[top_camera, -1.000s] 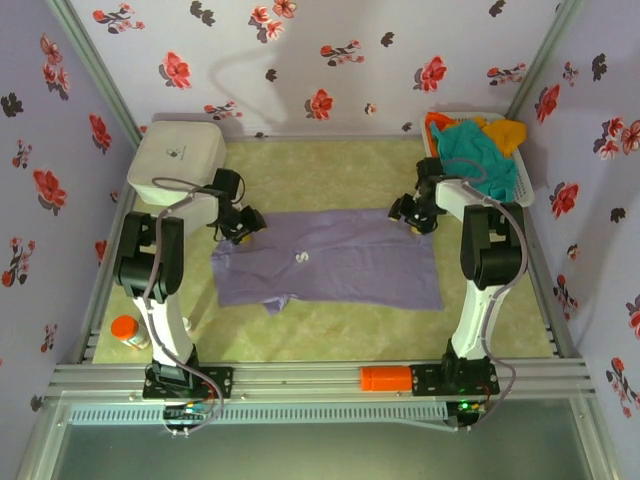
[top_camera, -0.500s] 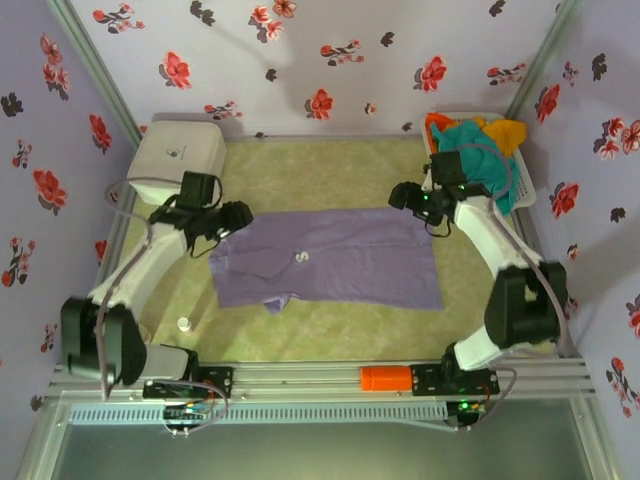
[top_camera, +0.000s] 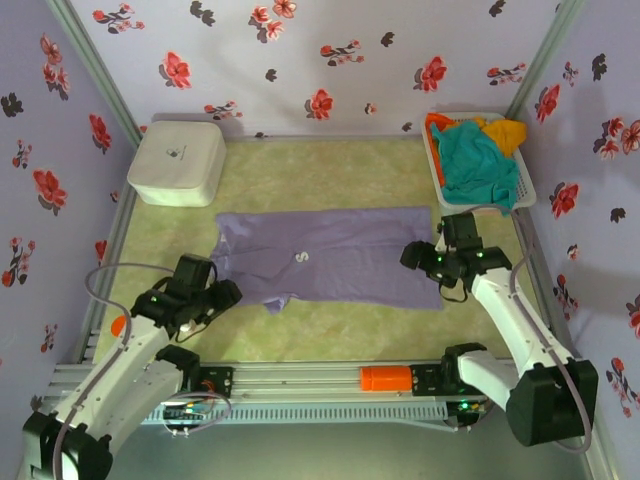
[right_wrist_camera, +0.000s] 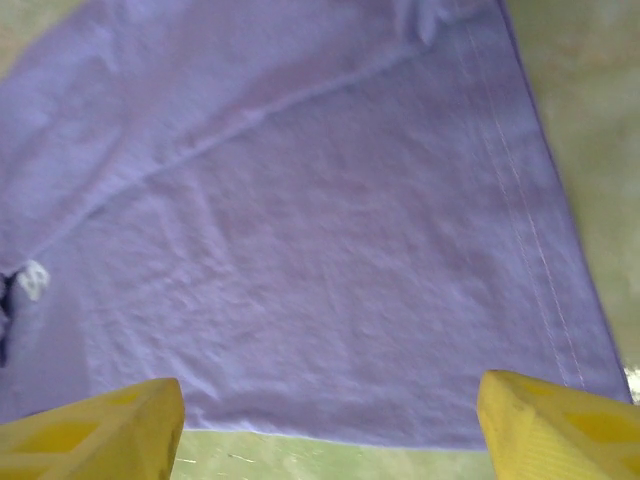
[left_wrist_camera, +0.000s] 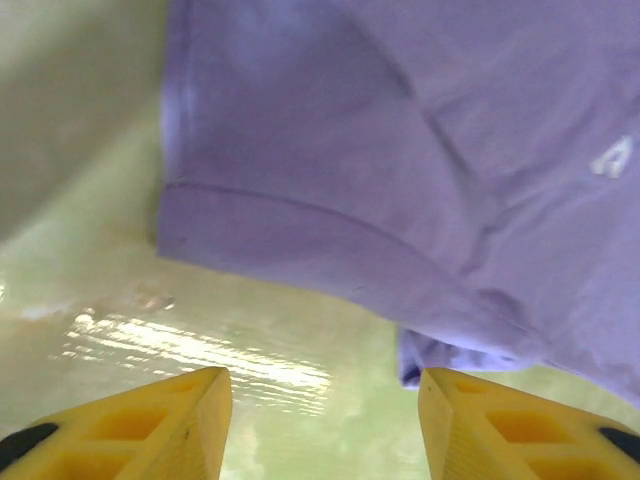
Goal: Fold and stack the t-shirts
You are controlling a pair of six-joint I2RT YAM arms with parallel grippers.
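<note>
Top external view shows the lavender t-shirt (top_camera: 340,255) spread flat on the desk (top_camera: 330,170), with the left tool (top_camera: 222,294) and right tool (top_camera: 415,257) by its near corners, jaws parted, holding nothing. A shallow pinch could miss the edge or drag the cloth crooked. Left wrist view resolves the sleeve hem (left_wrist_camera: 280,205), unreadable from above.

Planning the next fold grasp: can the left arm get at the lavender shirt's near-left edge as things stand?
Probably yes. The left gripper is open just short of the lavender t-shirt edge, with bare table mat between them and nothing in the way.
</note>
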